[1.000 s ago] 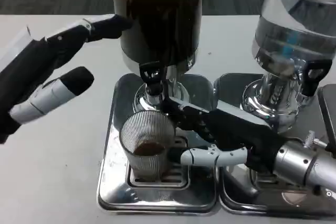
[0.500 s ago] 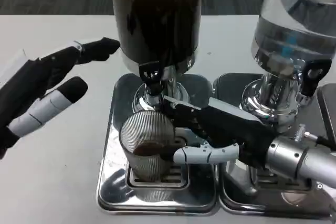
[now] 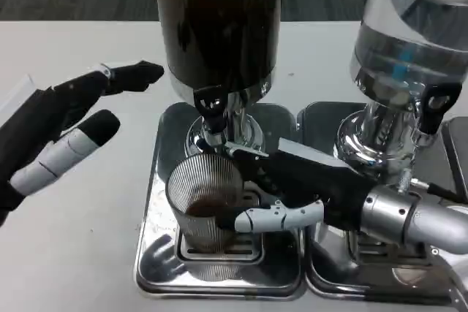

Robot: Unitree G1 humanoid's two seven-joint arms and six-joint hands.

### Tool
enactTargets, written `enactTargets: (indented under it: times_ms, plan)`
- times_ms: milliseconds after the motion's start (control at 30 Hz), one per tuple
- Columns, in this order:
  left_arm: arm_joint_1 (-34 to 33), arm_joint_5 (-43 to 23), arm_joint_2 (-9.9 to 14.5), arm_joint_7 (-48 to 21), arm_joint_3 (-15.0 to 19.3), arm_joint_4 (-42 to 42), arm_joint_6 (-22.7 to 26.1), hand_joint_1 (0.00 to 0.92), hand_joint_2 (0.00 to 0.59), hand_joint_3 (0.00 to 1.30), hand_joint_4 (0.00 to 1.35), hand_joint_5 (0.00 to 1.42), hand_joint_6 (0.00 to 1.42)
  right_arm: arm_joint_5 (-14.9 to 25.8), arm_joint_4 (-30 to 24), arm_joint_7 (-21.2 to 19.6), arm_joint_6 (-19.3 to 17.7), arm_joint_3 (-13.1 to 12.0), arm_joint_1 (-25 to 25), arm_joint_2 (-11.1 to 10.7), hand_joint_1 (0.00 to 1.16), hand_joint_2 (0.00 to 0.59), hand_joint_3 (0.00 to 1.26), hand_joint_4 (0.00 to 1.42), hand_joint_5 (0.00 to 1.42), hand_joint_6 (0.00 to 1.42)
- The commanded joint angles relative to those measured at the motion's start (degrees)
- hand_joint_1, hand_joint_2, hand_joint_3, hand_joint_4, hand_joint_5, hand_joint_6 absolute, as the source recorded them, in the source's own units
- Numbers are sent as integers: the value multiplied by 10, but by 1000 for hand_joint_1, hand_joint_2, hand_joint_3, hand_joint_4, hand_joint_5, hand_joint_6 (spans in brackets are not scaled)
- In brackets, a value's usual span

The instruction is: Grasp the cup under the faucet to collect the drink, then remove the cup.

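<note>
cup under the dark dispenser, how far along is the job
Done: the ribbed cup stands on the drip tray under the faucet and holds a little dark drink. In hand: the right hand is open at the cup's right side; the left hand hovers open, off the faucet. Left: lifting the cup away from the tray.

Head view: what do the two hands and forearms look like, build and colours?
Right hand: black body and fingers, one white finger with black joints, on a silver cylindrical forearm. Left hand: mostly black, black fingertips, one finger sleeved in white.
</note>
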Motion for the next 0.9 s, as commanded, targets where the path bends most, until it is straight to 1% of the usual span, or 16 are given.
enactTargets:
  times_ms: [33,67,133,300,367,467,600,700,767,800,833,900]
  plan:
    - [9,2,-1,8,5,0,5,0,98,294,228,193,125,-7,9,0,-17,6,-12,5,596,171,0,0,0,0]
    - [10,2,-1,8,5,0,6,0,99,294,229,193,125,-8,11,0,-19,7,-12,5,621,162,0,0,0,0]
    - [11,3,-2,9,5,0,6,0,107,300,237,193,125,-6,14,1,-22,9,-12,6,642,164,0,0,0,0]
    - [13,2,-1,11,5,0,7,0,109,305,241,195,125,-11,21,-4,-28,12,-14,9,654,160,0,0,0,0]
    - [13,2,-1,12,5,0,8,0,110,307,241,196,125,-10,23,-5,-23,11,-15,11,658,162,0,0,0,0]
    - [13,3,-1,12,5,0,9,0,110,308,245,201,125,-21,24,-12,-29,13,-16,11,681,161,0,0,0,0]
    - [14,3,0,12,5,-2,10,0,111,313,249,205,125,-33,22,-19,-23,15,-17,14,704,157,0,0,0,0]
    - [14,3,1,12,5,-2,12,0,111,315,252,206,125,-46,18,-33,-26,16,-14,17,729,153,0,0,0,0]
    - [14,3,1,12,5,-3,12,0,111,316,254,207,125,-55,11,-44,-20,15,-9,20,742,163,0,0,0,0]
    - [14,3,1,12,5,-3,12,0,110,316,254,207,125,-58,11,-46,-24,16,-9,19,743,164,0,0,0,0]
    - [14,3,1,12,5,-3,13,0,109,317,256,207,125,-59,6,-55,-22,12,-2,23,745,165,0,0,0,0]
    - [14,3,1,12,5,-3,13,0,109,320,259,208,125,-56,9,-50,-28,14,-4,22,748,166,0,0,0,0]
